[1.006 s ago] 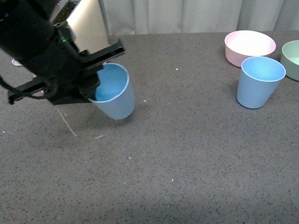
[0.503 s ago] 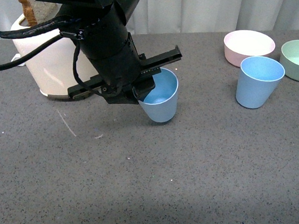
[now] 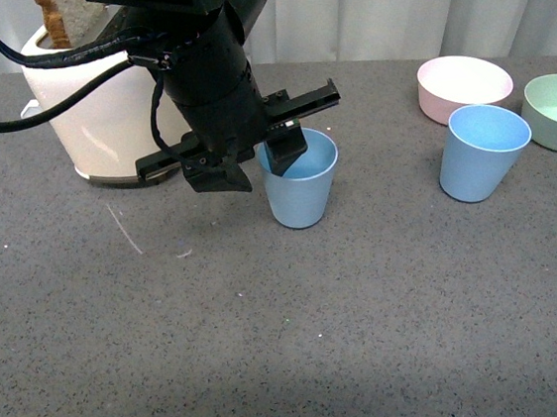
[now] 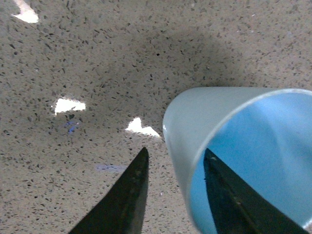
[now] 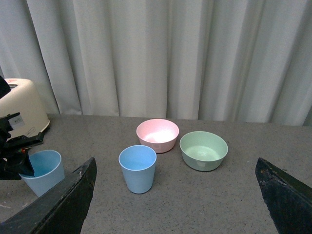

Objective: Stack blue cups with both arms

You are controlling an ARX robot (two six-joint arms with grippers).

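One blue cup [image 3: 302, 191] beside toaster [image 3: 99, 108] on desk [image 3: 372, 338], rim straddled by parted left end effector [image 3: 257, 164]; other blue cup [image 3: 482, 152] well away; right end effector [image 5: 170, 202] spread wide.

Your work surface is a dark grey tabletop [image 3: 390, 316] with fine pale speckles, and it fills most of the front view. A thin white scratch [image 3: 124, 230] marks it on the left. Behind its far edge you see a pale, pleated curtain [image 3: 386, 3] hanging straight down across the whole width. The light is soft and even, and a dim band of shadow lies across the near part of the tabletop.
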